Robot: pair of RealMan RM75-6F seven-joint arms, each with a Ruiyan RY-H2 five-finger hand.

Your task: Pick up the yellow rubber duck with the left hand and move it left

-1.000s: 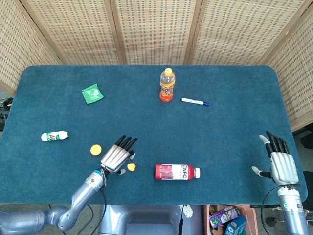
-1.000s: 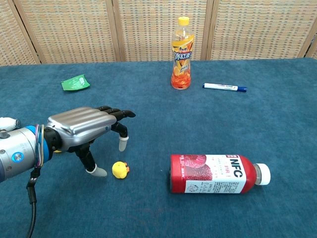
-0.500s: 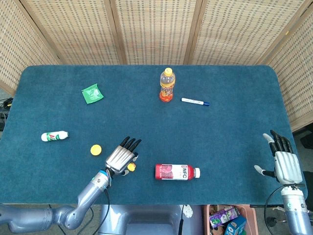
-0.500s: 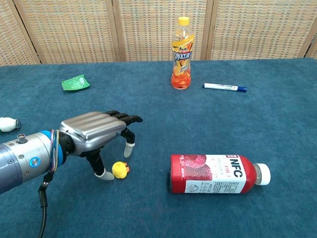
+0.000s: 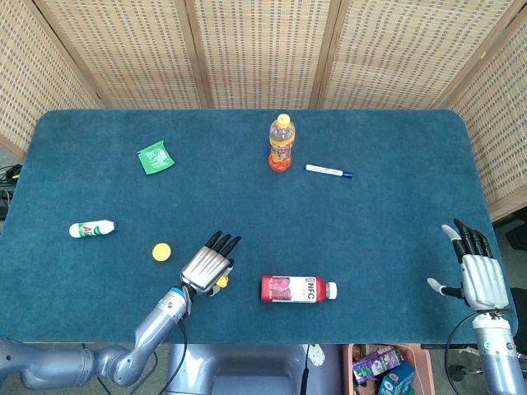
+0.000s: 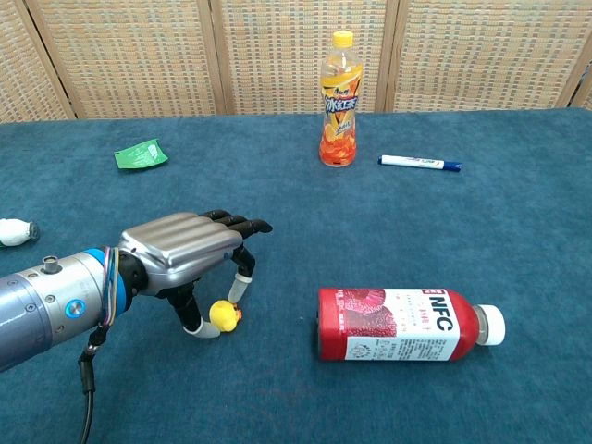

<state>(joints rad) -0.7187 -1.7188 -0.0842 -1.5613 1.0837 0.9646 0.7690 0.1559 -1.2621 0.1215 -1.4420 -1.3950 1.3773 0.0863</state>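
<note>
Table [image 5: 395, 222]: blue cloth. Left hand [image 6: 185, 254]: arched over the yellow rubber duck [image 6: 223, 314], fingertips closing on both its sides; the chest view shows this contact, the head view mostly hides it. Right hand [image 5: 476, 270]: head view only, fingers apart, holding nothing.
</note>
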